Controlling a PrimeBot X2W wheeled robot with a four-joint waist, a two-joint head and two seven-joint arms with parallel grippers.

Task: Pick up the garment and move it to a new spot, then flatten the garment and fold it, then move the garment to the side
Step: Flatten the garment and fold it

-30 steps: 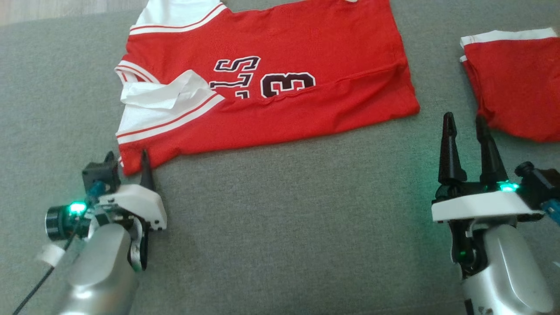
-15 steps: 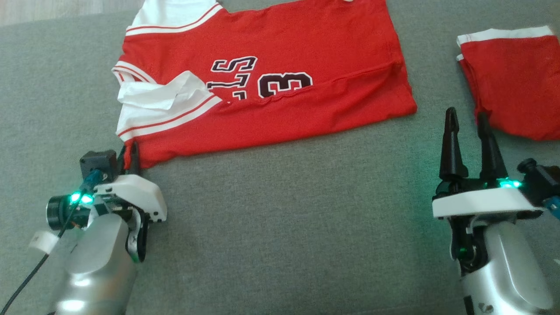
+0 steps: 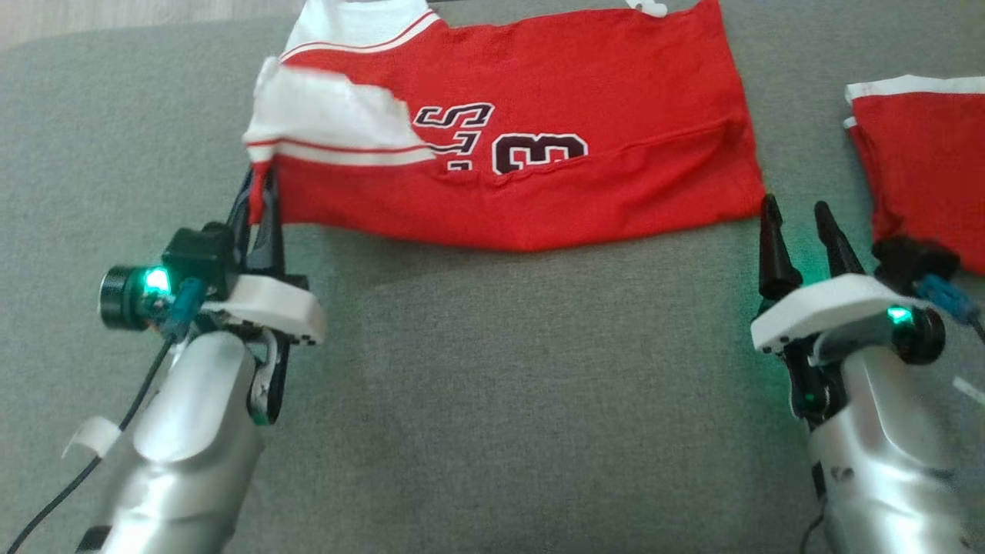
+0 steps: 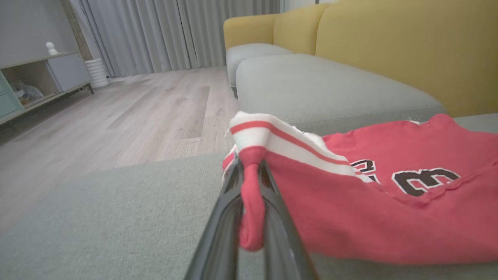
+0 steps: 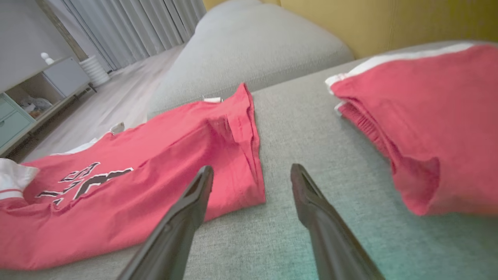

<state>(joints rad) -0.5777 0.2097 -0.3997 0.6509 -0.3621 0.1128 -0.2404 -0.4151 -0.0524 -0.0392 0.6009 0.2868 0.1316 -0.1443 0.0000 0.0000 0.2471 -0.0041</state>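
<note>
A red jersey with white sleeve trim and black lettering lies across the far part of the grey cushion. Its near left corner is lifted off the cushion, pinched in my left gripper, which is shut on it. The left wrist view shows a strip of red cloth squeezed between the two fingers, with the jersey spreading to the right. My right gripper stands open just off the jersey's near right corner, holding nothing. In the right wrist view the open gripper points at that corner of the jersey.
A second red garment with a white band lies folded at the far right, close to my right gripper; the same folded red garment appears in the right wrist view. Yellow sofa backs, a wooden floor and a low cabinet lie beyond the cushion.
My left gripper has shut on the jersey's near left corner and raised it, folding the sleeve over. My right gripper moved toward the jersey's right corner. The camera has shifted.
</note>
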